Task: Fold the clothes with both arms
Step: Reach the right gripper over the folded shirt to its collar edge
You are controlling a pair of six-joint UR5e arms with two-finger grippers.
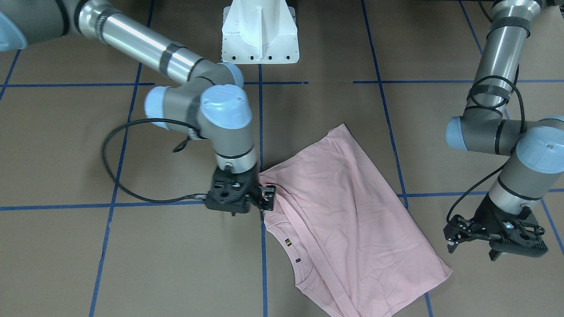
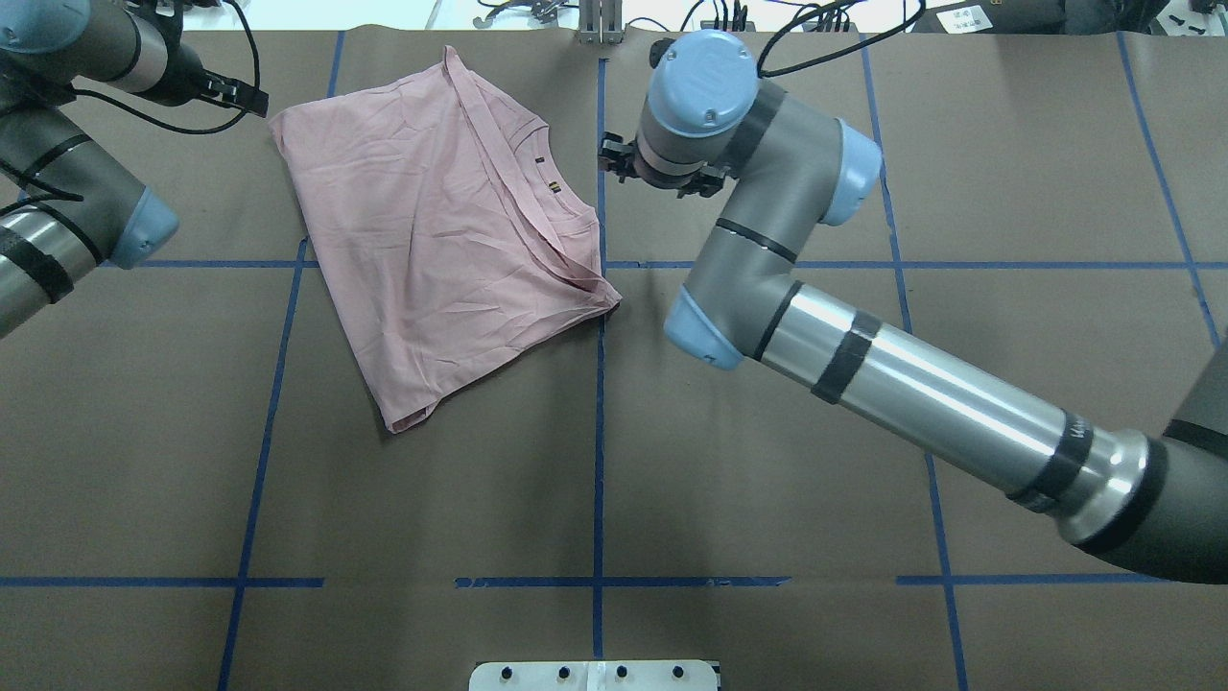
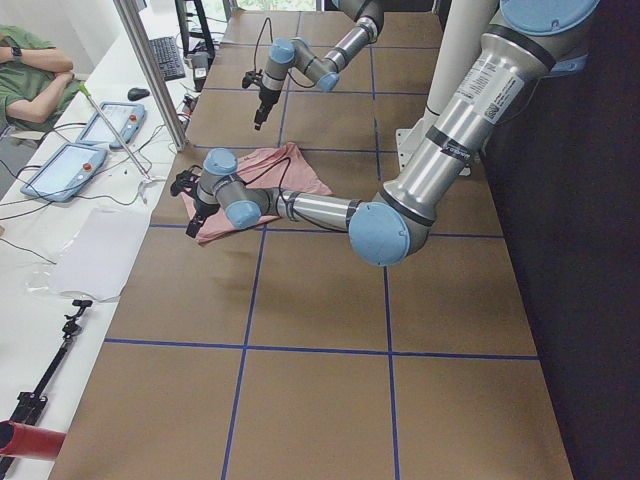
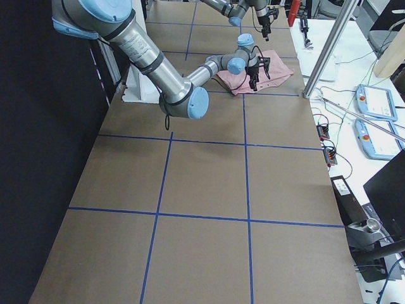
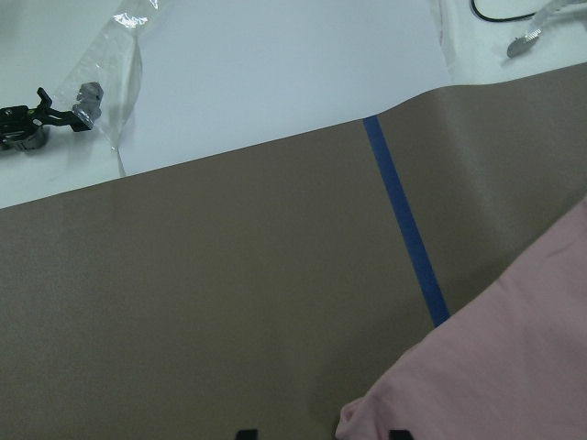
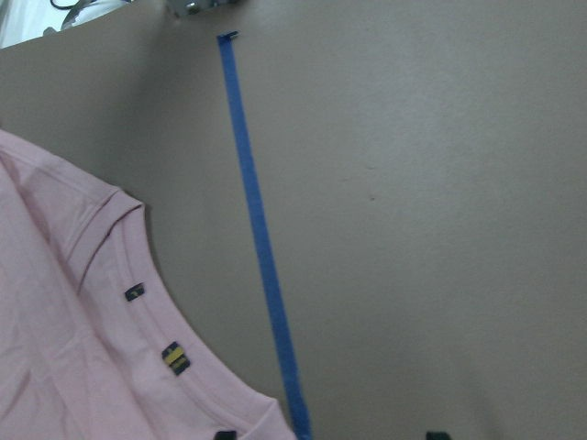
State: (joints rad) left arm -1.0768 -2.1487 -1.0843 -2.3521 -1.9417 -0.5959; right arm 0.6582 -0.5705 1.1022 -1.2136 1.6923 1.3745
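Observation:
The pale pink T-shirt (image 1: 348,207) lies flat on the brown table, folded over, plain side up, with its collar and small labels (image 1: 287,241) showing. It also shows in the overhead view (image 2: 432,240). My right gripper (image 1: 268,199) is open and low at the shirt's edge near the collar; the right wrist view shows its tips (image 6: 330,435) apart, one over the collar edge. My left gripper (image 1: 473,248) is open and empty, just off the shirt's opposite corner; that corner (image 5: 367,423) lies between its tips in the left wrist view.
The white pedestal base (image 1: 260,39) stands at the robot's side of the table. Blue tape lines (image 2: 599,384) grid the brown surface. Past the table's far edge is a white bench with cables and tablets (image 3: 110,125); a person (image 3: 30,60) sits there.

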